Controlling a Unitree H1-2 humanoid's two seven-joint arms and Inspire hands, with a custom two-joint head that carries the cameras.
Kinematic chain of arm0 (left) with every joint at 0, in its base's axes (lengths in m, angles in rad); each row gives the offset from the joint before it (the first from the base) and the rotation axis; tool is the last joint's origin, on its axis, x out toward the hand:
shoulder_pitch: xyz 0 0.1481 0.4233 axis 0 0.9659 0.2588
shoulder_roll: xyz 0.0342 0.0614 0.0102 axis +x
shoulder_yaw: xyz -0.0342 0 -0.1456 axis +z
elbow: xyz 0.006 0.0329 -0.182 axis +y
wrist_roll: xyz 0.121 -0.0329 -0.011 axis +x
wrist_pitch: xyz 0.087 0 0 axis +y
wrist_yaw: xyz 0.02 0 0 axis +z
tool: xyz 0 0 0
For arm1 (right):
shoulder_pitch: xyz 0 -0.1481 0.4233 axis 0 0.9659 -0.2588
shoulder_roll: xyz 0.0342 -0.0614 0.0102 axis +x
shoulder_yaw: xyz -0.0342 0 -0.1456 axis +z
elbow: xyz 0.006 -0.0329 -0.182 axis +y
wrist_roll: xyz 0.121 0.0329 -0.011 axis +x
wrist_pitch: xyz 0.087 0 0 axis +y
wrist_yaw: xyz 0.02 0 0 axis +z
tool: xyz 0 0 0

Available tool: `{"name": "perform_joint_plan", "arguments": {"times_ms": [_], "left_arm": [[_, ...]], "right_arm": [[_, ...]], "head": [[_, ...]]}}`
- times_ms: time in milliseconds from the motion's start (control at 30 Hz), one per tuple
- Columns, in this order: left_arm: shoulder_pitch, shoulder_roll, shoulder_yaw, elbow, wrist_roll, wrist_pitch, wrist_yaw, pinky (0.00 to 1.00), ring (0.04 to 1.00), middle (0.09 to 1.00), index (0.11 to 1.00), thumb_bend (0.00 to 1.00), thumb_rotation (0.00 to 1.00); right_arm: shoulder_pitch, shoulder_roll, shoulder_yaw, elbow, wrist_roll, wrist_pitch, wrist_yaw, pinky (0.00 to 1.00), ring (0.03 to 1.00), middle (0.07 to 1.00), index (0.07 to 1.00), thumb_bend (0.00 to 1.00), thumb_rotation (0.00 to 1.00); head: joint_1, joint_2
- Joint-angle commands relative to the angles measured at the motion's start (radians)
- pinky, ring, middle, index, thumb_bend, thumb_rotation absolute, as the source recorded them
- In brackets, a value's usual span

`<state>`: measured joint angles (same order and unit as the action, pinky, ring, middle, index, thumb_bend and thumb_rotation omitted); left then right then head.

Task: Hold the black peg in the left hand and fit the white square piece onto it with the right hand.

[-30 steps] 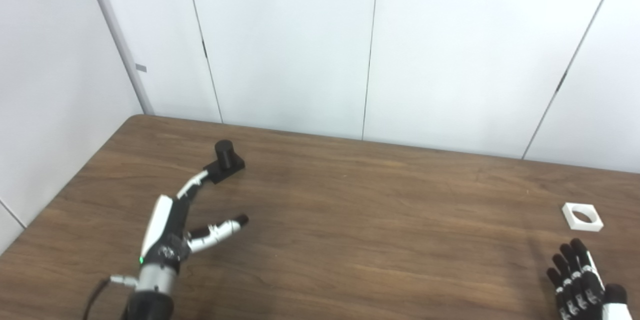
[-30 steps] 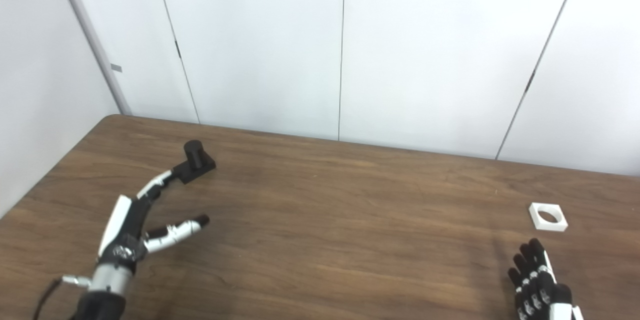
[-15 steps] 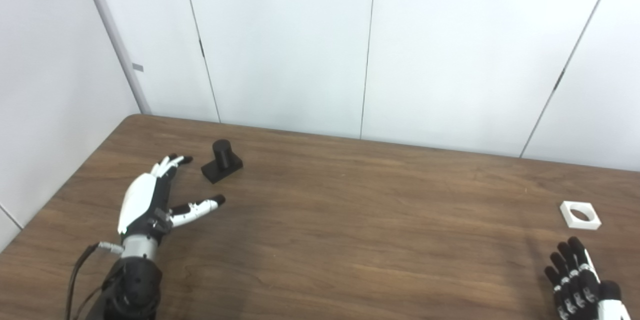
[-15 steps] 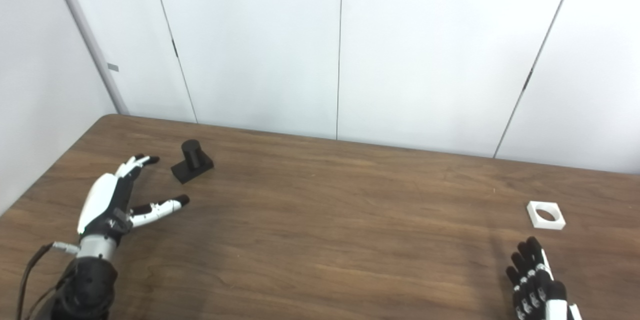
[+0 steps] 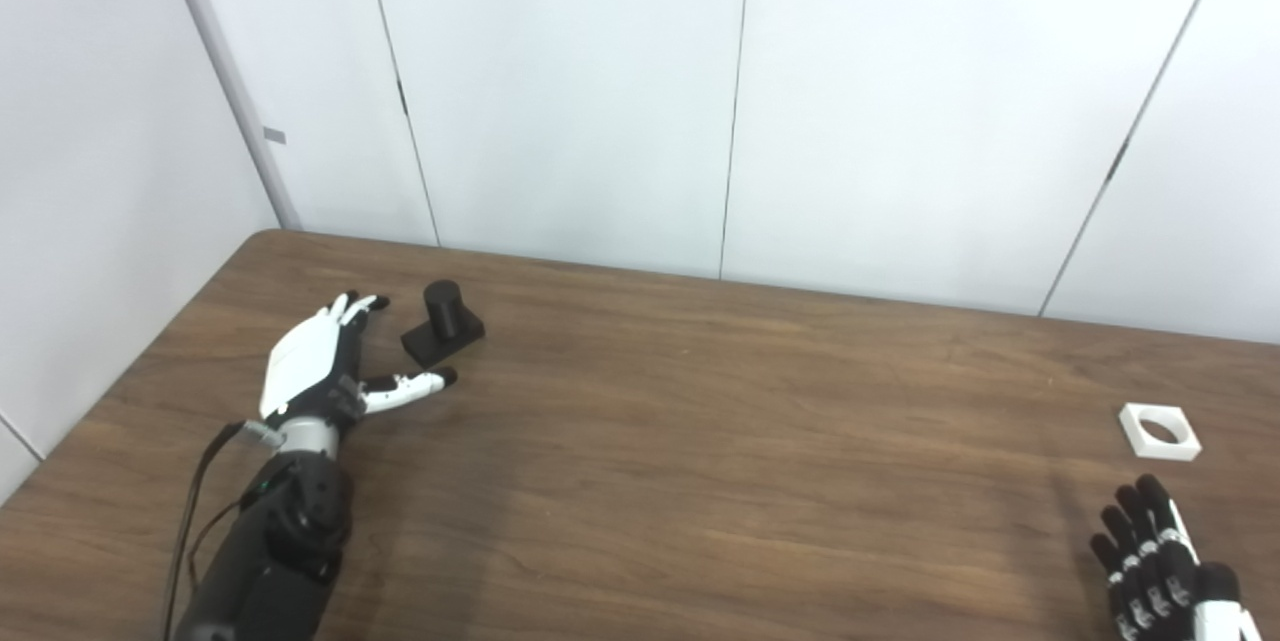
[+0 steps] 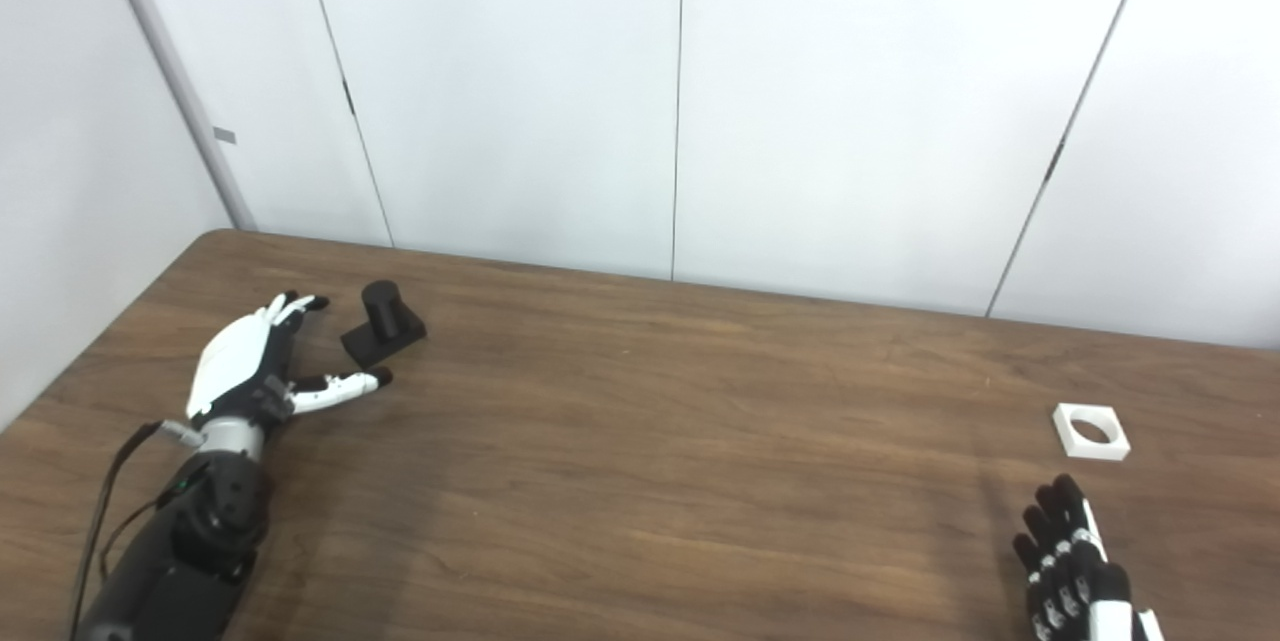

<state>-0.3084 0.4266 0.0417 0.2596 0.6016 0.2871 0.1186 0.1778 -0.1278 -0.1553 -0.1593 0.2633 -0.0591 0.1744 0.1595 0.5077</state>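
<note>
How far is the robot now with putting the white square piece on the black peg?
Nothing is done yet. The black peg stands on the table, unheld. In hand: the left hand lies open beside it, fingers and thumb either side, not closed. The white square piece lies far right, apart from the open right hand. Left to do: grasp both, lift, and fit the piece on the peg.

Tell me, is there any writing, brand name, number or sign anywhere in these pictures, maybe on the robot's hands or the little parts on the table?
None can be read.
Black peg: plain, no marking.
White square piece: plain, no marking.
Left hand and right hand: no legible label.
Table: bare wood grain, no text.
Small grey tag on the wall strip: too small to tell whether it carries any text.
</note>
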Motion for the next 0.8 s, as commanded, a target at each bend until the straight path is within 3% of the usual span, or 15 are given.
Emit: {"name": "perform_joint_plan", "arguments": {"times_ms": [0, 233, 533, 767], "left_arm": [[-0.066, 0.034, -0.01, 0.018, 0.01, 0.0, 0.012, 1.0, 1.0, 0.994, 0.898, 0.94, 0.48], [-0.13, 0.02, -0.041, 0.102, -0.015, 0.028, 0.01, 1.0, 1.0, 0.973, 0.862, 0.95, 0.47], [-0.175, 0.022, -0.068, 0.228, -0.034, -0.01, 0.054, 1.0, 0.998, 0.955, 0.833, 0.91, 0.4], [-0.189, 0.031, -0.08, 0.263, -0.05, -0.03, 0.076, 1.0, 1.0, 0.945, 0.783, 0.89, 0.37]], "right_arm": [[0.066, 0.009, 0.008, 0.073, 0.001, -0.022, 0.007, 1.0, 1.0, 1.0, 1.0, 0.64, 0.99], [0.07, 0.012, 0.011, 0.065, -0.003, -0.015, 0.0, 1.0, 1.0, 1.0, 1.0, 0.65, 0.98], [0.074, 0.016, 0.02, 0.051, -0.007, -0.012, -0.002, 1.0, 1.0, 1.0, 1.0, 0.64, 0.96], [0.075, 0.016, 0.026, 0.04, -0.013, -0.004, -0.004, 1.0, 1.0, 1.0, 1.0, 0.62, 0.98]], "head": [[0.0, 0.002], [-0.005, 0.005], [-0.012, 0.005], [-0.012, 0.005]]}}
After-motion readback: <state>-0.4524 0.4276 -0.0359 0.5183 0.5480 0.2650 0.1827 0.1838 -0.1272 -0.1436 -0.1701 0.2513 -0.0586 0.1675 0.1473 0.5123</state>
